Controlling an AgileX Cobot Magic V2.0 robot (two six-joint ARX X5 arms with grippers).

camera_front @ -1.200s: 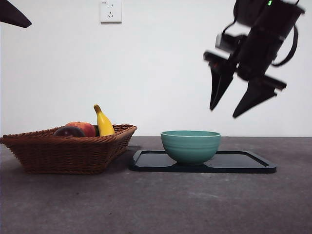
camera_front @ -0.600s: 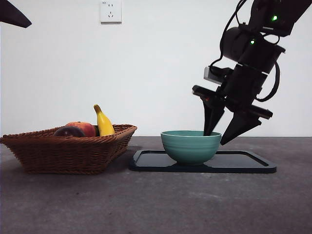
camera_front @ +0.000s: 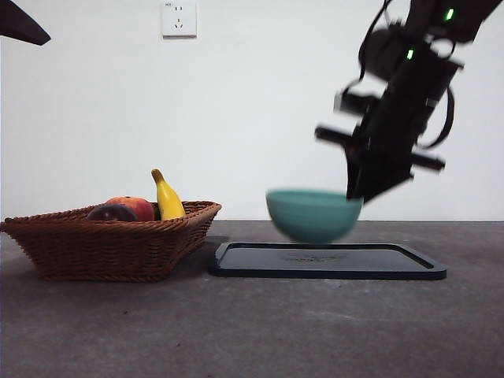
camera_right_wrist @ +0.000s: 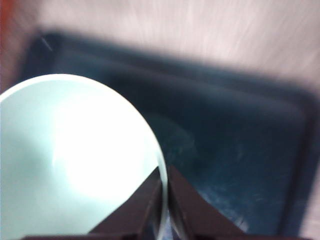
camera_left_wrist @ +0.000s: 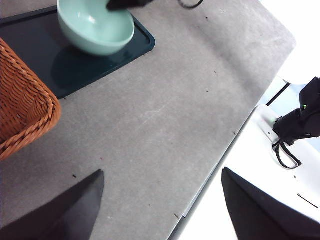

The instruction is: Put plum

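The plum lies in the wicker basket at the near edge of the fruit pile, touching the red-orange fruit, with the banana standing up just behind. No arm is near it.

Risk: the right gripper holds the teal bowl by a thin pinch on one side of the rim, and the bowl hangs clear above the dark tray. In my judgement, a single-sided hold on smooth glaze could let the bowl swing, slip or drop onto the tray. The blur in the front and right wrist views suggests fast motion, which adds to that risk. If the bowl is carried toward the basket, it could strike the basket wall or the banana.

Pose: the right arm comes down steeply from high on the side, fingers closed on the bowl rim, one inside and one outside. The left gripper waits high above the tabletop, fingers spread apart and empty.
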